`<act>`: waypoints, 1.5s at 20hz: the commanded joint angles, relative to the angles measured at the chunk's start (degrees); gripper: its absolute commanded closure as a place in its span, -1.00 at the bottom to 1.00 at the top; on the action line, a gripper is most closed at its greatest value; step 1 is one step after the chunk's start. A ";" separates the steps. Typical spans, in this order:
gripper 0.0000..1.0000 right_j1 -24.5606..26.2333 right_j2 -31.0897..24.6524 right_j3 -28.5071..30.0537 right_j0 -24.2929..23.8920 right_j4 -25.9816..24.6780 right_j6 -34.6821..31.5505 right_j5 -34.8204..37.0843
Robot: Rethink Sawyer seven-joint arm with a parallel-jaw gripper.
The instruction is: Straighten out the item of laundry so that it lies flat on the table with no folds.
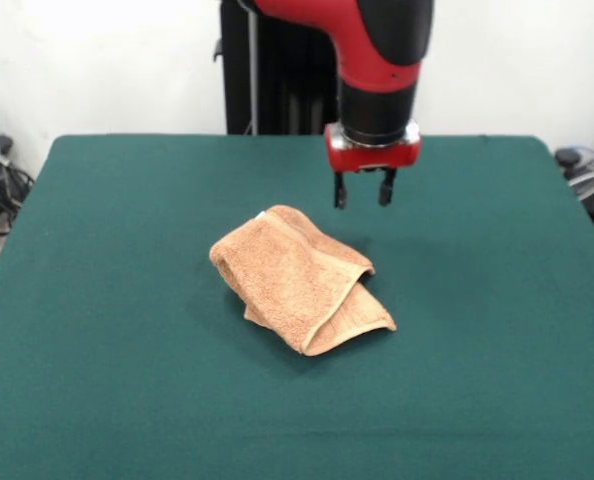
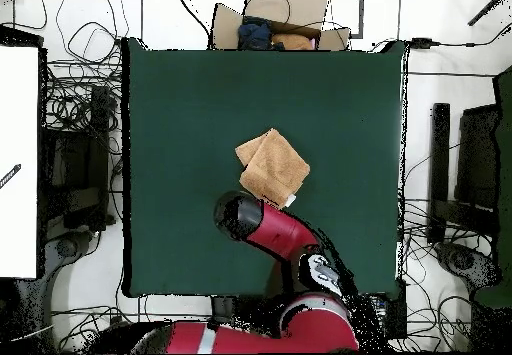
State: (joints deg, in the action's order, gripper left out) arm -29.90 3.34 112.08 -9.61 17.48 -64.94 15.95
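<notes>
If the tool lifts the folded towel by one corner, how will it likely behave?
The towel will probably drape limply; it already lies folded over itself in soft layers. Terry pile on the felt-like table suggests it would drag rather than slide. It looks light.

No legible text, labels or numbers; towel (image 1: 299,278) tag possibly blank.

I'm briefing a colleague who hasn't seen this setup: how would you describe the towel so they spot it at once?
Start with the big dark green table. Near its middle lies the small peach-orange terry towel, folded over on itself, one layer jutting from beneath the other. It is the only object lying on the green top; the gripper, open, hangs above the table just behind it, not touching.
</notes>
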 commanded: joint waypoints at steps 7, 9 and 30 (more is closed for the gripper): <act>-1.00 -2.34 -1.22 1.54 -6.45 -4.68 -8.35 4.28; -1.00 -2.72 -0.86 1.11 -6.56 -5.08 -8.48 5.11; -1.00 -1.26 -5.76 7.13 -1.25 0.26 -19.74 -8.63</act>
State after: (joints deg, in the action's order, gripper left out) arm -31.65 3.15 113.43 -10.75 14.75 -64.95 13.97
